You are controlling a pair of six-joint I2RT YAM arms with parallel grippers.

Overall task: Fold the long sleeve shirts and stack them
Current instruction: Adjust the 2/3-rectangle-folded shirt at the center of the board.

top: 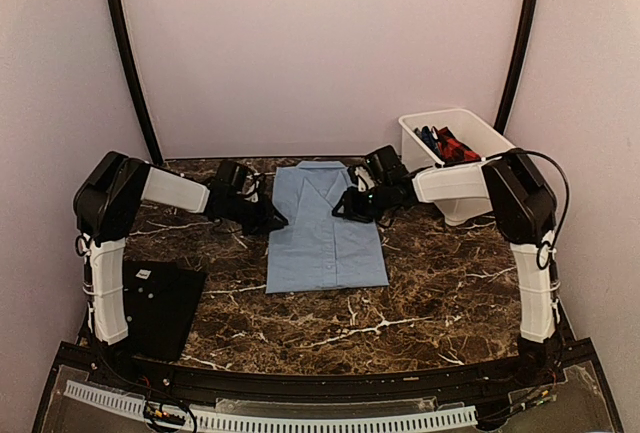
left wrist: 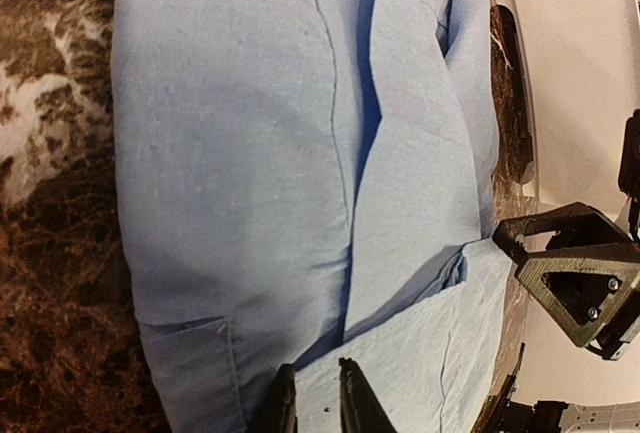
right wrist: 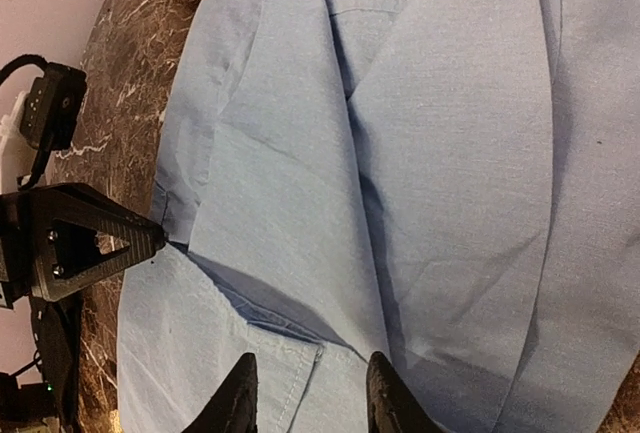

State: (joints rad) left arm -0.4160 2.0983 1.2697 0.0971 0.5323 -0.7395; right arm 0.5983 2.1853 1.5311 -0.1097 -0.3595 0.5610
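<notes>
Two grippers work the upper end of the light-blue shirt [top: 325,238], which lies flat mid-frame on the marble table [top: 440,293], collar toward the top, sleeves apparently folded in over the body. Right gripper [right wrist: 305,398]: jaws apart above a folded edge, nothing clamped. Left gripper [left wrist: 312,403]: fingers nearly together at the shirt's left edge; I cannot tell whether cloth is pinched. The fabric looks thin, light and floppy, so I expect it to sag from a single grip and slide on the polished stone. I'd pinch through all layers at two matching corners, one per arm. More shirts [top: 445,143], red-black checked and dark blue, sit in the white bin [top: 420,133] upper right.
</notes>
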